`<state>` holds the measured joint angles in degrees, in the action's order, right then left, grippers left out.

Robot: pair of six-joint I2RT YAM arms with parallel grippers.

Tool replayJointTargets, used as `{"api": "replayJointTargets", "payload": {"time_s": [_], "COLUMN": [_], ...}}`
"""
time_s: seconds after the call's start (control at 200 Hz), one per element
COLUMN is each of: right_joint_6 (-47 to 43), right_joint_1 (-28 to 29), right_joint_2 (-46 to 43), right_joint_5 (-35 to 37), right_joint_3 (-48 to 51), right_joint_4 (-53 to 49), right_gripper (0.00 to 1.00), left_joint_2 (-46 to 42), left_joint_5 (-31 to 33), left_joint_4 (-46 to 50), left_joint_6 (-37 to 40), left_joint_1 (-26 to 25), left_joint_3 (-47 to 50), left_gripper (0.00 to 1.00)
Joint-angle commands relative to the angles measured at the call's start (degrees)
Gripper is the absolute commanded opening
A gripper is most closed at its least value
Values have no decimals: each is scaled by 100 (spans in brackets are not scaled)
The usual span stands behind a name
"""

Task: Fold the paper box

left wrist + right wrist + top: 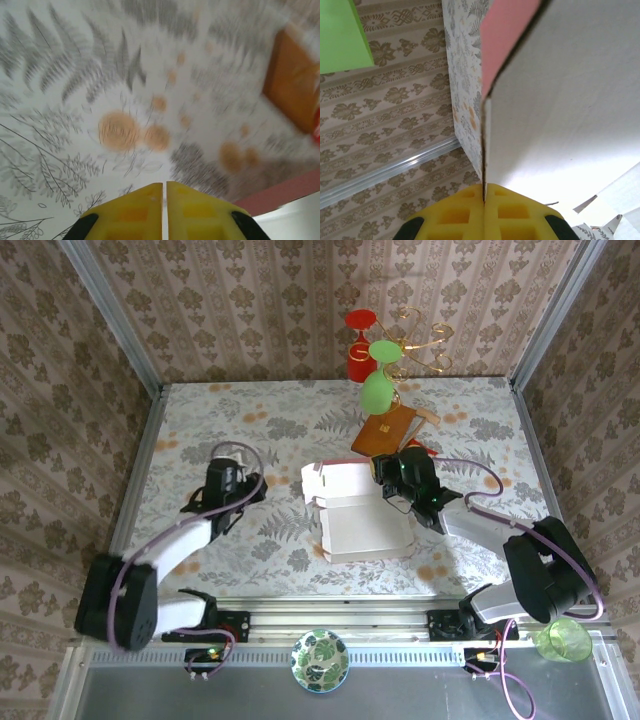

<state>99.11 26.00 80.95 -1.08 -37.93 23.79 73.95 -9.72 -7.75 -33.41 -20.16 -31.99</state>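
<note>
The paper box is sat mid-table, half formed. One panel edge is pinched by the right gripper — thin, light card, probably easily creased, so it's best held near fold lines. The left gripper is closed on nothing, well apart from it.

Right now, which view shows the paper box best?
Top external: nearly the whole paper box lies open mid-table, the right gripper on a far flap. Right wrist shows one panel pinched edge-on; left wrist catches a pink-and-white corner.
</note>
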Motion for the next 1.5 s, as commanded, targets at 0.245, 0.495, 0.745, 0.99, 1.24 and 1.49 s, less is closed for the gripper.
{"api": "replayJointTargets", "payload": {"time_s": [0.245,0.495,0.745,0.99,1.24,1.49], "right_joint_6": [-305,-306,-226,-217,-277,-311], "right_joint_1": [-24,-25,-33,-77,-147,-165], "right_joint_2": [440,508,625,620,563,528], "right_joint_5": [-270,-261,-332,-400,-478,-490], "right_joint_3": [415,584,603,568,542,559], "right_joint_4": [1272,1579,1807,1717,1624,1604], "right_gripper": [0,0,0,0,0,0], "left_joint_2": [1712,1932,1756,1641,1415,1203], "left_joint_5": [-1320,-1566,-1377,-1224,-1339,-1226], "left_joint_4": [-1968,-2568,-2828,-2915,-2923,-2716], "left_joint_6": [1789,1786,1627,1596,1601,1622], "left_joint_1": [-559,-981,-1287,-1459,-1531,-1622], "left_joint_3": [-350,-294,-116,-69,77,118], "left_gripper": [17,16,21,25,27,30]}}
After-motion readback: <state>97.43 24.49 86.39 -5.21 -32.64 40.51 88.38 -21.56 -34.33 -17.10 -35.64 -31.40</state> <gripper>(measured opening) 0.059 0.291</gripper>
